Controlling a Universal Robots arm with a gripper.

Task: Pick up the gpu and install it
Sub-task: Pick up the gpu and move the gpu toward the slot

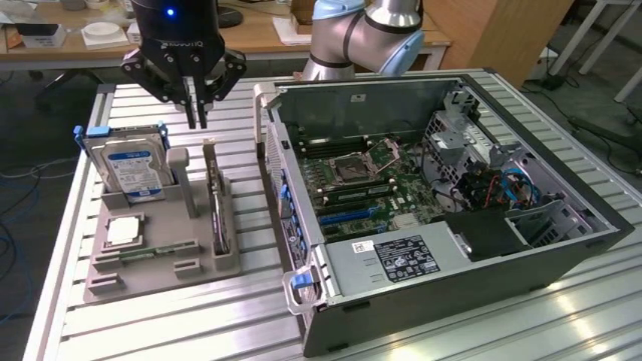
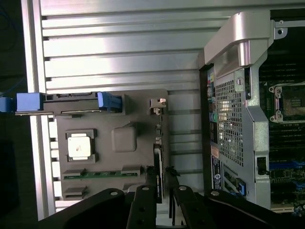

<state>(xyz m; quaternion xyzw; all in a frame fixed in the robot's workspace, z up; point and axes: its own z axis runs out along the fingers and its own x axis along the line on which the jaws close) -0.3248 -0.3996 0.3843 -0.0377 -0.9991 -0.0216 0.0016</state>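
The gpu point(image 1: 213, 204) is a thin dark card standing on edge in a slot of the grey holder point(image 1: 161, 282), at the holder's side nearest the computer case. My gripper point(image 1: 198, 119) hangs in the air just above the card's far end without touching it. Its two black fingers point down with a narrow gap between them, so it is open and empty. In the wrist view the gpu point(image 2: 158, 164) runs as a dark strip in line with the gap between the fingers point(image 2: 143, 202) of the gripper point(image 2: 160, 171).
The holder also carries an upright silver hard drive point(image 1: 131, 169) with blue rails, a square processor point(image 1: 122, 232) and a green memory stick point(image 1: 155, 250). An open computer case point(image 1: 561, 259) with its motherboard point(image 1: 366, 184) exposed lies on the exterior view's right, on the slatted aluminium table point(image 1: 150, 331).
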